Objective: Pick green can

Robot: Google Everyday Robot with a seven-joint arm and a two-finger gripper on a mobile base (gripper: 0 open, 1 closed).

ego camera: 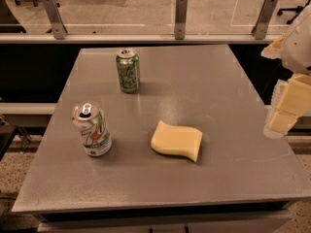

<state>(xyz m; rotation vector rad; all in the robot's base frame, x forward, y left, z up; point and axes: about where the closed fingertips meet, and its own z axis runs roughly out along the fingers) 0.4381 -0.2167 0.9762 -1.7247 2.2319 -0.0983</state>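
The green can (128,71) stands upright at the back left of the grey table (194,76). Its body is green with pale swirly lettering and a silver top. My gripper (285,116) hangs at the right edge of the view, beside the table's right side. It is far to the right of the green can and holds nothing that I can see.
A white-and-silver can with a green-and-red logo (92,129) stands upright at the front left. A yellow sponge (176,141) lies near the table's middle front. A glass railing with metal posts (181,17) runs behind the table.
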